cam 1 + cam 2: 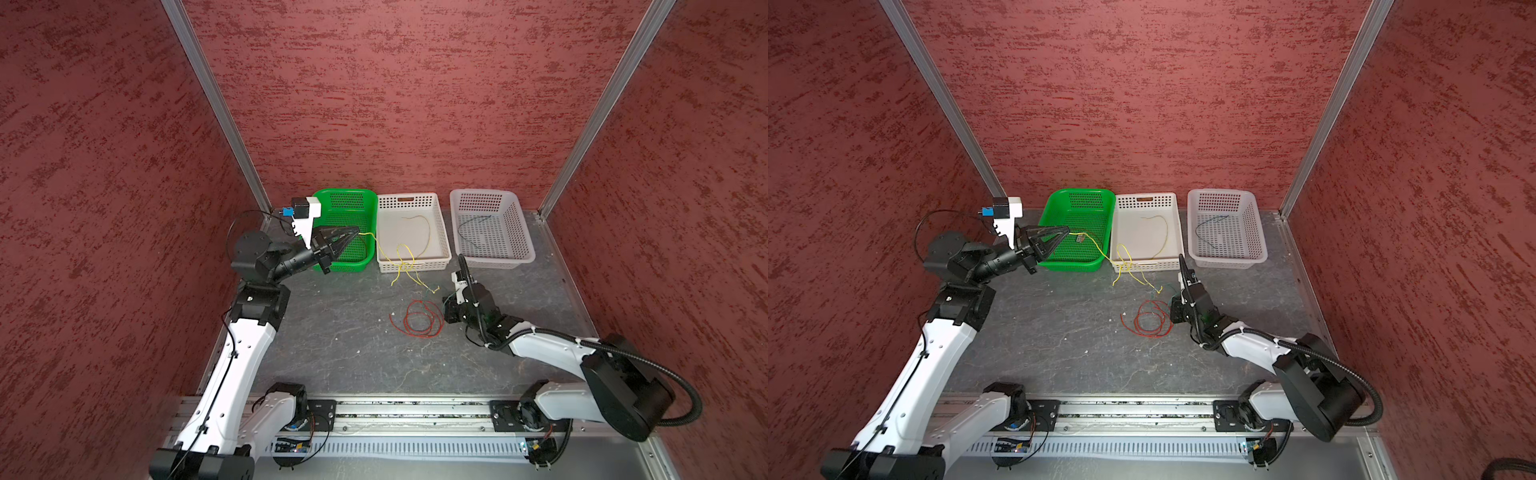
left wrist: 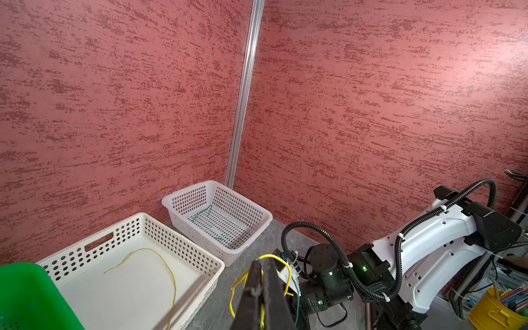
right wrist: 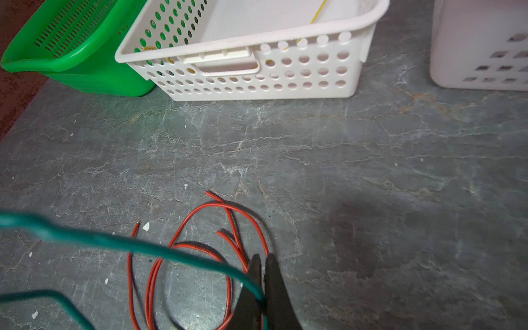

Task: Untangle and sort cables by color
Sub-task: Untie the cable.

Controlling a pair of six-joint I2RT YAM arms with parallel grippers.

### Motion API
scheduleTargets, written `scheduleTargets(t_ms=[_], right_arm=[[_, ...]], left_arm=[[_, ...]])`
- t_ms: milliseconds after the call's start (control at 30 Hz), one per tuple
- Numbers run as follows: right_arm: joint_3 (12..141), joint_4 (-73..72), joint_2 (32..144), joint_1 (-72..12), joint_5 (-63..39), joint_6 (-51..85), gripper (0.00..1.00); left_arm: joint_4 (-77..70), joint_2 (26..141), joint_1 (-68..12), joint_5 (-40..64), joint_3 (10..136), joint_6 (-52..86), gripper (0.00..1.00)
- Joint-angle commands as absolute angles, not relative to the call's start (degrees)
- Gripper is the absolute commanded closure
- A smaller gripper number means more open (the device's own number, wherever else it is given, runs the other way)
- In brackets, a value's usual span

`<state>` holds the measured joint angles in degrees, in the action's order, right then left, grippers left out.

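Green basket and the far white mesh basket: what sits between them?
A cream basket stands between them, with a loose yellow cable lying inside it. Both top views show this, and so does the left wrist view.

The tabletop [image 3: 371,171] showed a matt, grey, stone-like finish veined with pale cracks. The walls [image 1: 395,91] were rough and mottled red, and the metal posts [image 1: 214,95] had a dull brushed sheen. The green basket [image 3: 94,74] was glossy perforated plastic; the cream basket [image 3: 257,36] and the white basket [image 1: 500,261] were duller plastic. Smooth, plastic-looking insulation covered the red cables [image 3: 225,206], the yellow cable [image 2: 271,255] and the teal cable [image 3: 114,243]. The arm shells [image 1: 245,353] were smooth white plastic, and the black hose [image 2: 303,224] was ribbed.
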<state>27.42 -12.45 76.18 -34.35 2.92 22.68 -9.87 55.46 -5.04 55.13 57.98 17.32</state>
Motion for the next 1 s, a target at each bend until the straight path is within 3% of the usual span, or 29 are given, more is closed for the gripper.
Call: scheduleTargets(t_ms=[0,433,667,967], right_arm=[[27.6,-6.8,76.4,-33.6,6.5,23.1,0.94],[30.1,-3.0,80.5,-33.0,6.1,23.7,0.95],[29.3,-5.4,77.8,-33.0,0.7,21.6,0.94],[34.7,2.7,76.6,-33.0,-0.2,18.4,0.74]], left_arm=[[-13.3,55.3,-4.3,55.3,60.6,17.8,1.0],[-4.3,51.0,2.9,54.2,65.7,13.1,1.0],[-7.0,51.6,-0.9,55.6,62.2,15.2,1.0],[-4.3,52.1,-7.8,53.3,58.5,11.2,1.0]])
